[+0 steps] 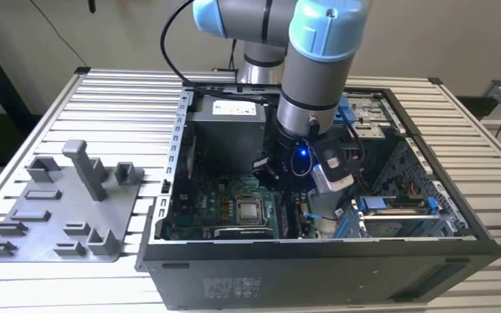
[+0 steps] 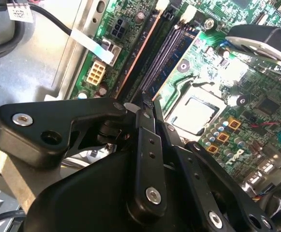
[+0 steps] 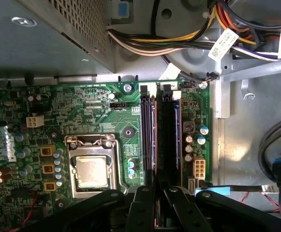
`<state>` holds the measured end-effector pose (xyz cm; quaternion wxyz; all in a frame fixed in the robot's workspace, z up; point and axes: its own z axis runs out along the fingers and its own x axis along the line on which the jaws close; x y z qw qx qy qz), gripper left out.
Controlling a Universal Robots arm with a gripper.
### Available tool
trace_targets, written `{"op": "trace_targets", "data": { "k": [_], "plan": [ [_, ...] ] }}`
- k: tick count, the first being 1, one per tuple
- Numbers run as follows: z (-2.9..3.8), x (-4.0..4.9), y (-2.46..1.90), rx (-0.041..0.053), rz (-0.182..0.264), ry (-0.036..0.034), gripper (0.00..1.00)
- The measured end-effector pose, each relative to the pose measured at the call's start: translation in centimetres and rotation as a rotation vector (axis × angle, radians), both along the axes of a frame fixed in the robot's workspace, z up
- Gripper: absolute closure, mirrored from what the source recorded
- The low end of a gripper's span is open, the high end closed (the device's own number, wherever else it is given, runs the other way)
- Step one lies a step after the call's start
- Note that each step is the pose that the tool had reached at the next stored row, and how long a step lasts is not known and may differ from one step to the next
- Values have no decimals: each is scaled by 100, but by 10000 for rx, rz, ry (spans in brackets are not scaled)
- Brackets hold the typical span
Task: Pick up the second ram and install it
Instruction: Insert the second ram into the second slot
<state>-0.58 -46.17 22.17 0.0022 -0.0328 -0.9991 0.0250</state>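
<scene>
Item: second ram (image 3: 155,140), edge-on, standing in the memory slots at 3 o'clock of the CPU socket (image 3: 91,170) on the motherboard (image 3: 96,111).
End effector (image 3: 155,195): fingers narrowed onto the stick's near end, inside the computer case (image 1: 320,274).
Status: pickup judged done; full seating and latches cannot be told.

Open black metal PC case (image 1: 320,274) on slatted aluminium table (image 1: 120,98). Grey plastic tray w/ upright blocks (image 1: 59,208) lies beside case, on exterior view's left. Inside: green motherboard (image 3: 92,106), square silver CPU (image 3: 91,172) in socket, yellow/orange wire bundle (image 3: 179,38) nr top edge.
</scene>
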Motion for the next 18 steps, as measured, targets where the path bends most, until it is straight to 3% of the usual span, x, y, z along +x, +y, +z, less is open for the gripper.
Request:
{"op": "trace_targets", "data": {
  "k": [7, 18],
  "plan": [
    [-1, 0, 0, -7, 63, -199, 86],
    [-17, -1, 8, 4, 73, -204, 86]
  ]
}}
